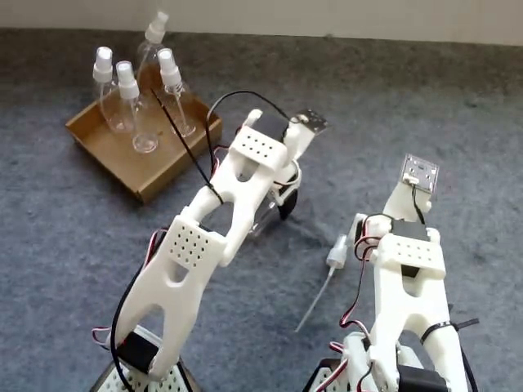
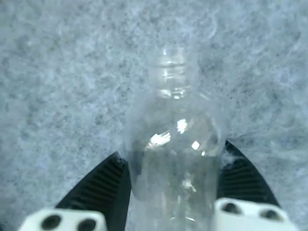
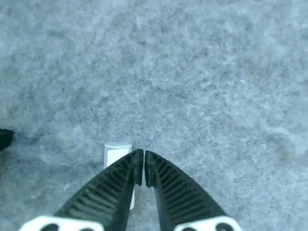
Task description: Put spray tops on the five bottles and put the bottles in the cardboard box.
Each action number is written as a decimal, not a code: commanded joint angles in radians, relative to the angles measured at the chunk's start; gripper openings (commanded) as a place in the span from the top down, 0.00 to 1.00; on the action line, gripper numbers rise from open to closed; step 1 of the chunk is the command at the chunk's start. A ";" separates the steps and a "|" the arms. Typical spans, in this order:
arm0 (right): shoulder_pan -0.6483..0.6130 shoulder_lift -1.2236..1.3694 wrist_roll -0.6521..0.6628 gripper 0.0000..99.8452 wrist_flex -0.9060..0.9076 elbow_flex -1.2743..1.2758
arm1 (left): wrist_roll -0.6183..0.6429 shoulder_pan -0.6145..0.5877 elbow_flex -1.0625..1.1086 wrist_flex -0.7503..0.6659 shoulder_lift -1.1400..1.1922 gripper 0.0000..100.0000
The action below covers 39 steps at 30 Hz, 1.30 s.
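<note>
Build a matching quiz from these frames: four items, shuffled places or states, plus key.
Items
1. uncapped bottle
2. loose spray top
3. four capped bottles
4. right tool

Places or states
A. standing in the cardboard box
B. shut, holding nothing
C. gripped by the left tool
D. lying on the carpet beside the right tool

Pairs: 1-C, 2-D, 3-A, 4-B

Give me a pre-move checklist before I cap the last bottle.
1. Last bottle between left end effector fingers: ok.
2. Its neck open, ready for a top: ok.
3. Spray top in right end effector: not ok; it is shut beside the top, which lies on the carpet.
4. Four capped bottles in cardboard box: ok.
5. Last bottle upright: not ok; it lies on its side.
</note>
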 commanded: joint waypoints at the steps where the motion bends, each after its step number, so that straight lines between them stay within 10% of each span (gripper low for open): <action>1: -0.012 -0.033 -0.003 0.99 -0.024 -0.004 | -0.009 -0.025 0.091 0.021 -0.193 0.86; 27: -0.007 -0.024 -0.003 0.99 -0.024 -0.004 | -0.014 -0.202 1.224 0.008 -1.299 0.86; 39: -0.007 -0.022 -0.003 0.99 -0.024 -0.004 | -0.014 -0.314 1.662 -0.446 -1.314 0.86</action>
